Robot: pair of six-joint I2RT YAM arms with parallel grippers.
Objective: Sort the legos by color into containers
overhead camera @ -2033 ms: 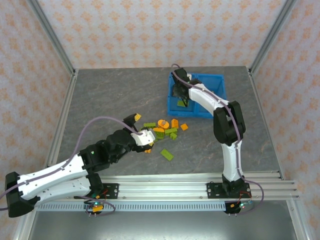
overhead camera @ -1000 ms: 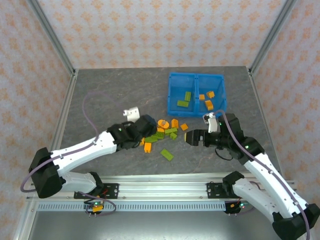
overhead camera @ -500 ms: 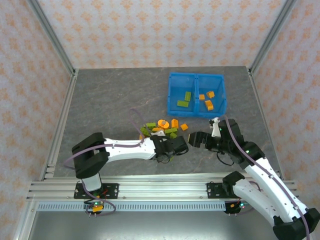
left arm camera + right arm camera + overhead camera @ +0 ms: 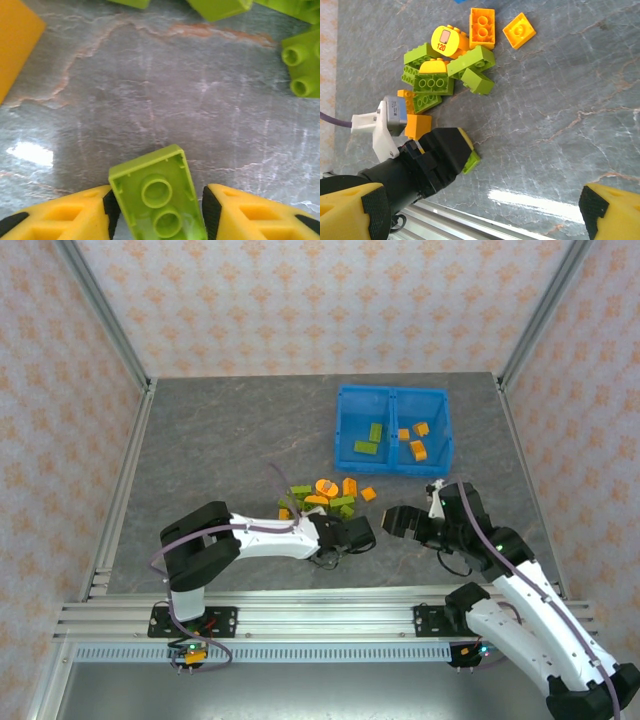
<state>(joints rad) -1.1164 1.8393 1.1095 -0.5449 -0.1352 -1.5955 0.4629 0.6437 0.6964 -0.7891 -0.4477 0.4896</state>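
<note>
Olive-green and orange legos (image 4: 325,498) on grey, marble-veined table (image 4: 220,440); bright blue bin (image 4: 392,391); orange-flowered pink wallpaper (image 4: 300,300).

The blue bin (image 4: 392,390) holds 2 green legos (image 4: 368,438) in its left compartment and 3 orange legos (image 4: 416,447) in its right. In front of the bin, a mixed pile (image 4: 322,498) lies on the tabletop (image 4: 220,440); 1 upturned green brick (image 4: 158,200) sits between the left gripper's closing fingers.

- Green brick (image 4: 157,200): near end cut by 6 o'clock edge. In right wrist view (image 4: 472,161), mostly hidden under left end effector (image 4: 462,150).
- Orange brick (image 4: 15,40), 10 o'clock: clipped by left edge.
- Green slivers (image 4: 220,6), 12 o'clock: cut by top edge.
- Studded green brick (image 4: 302,67), 3 o'clock: right part cut off.
- Right end effector (image 4: 482,200): fingers (image 4: 350,207) clipped at 7 and 5 o'clock corners.
- Binned bricks (image 4: 368,440): studs too small to count.
</note>
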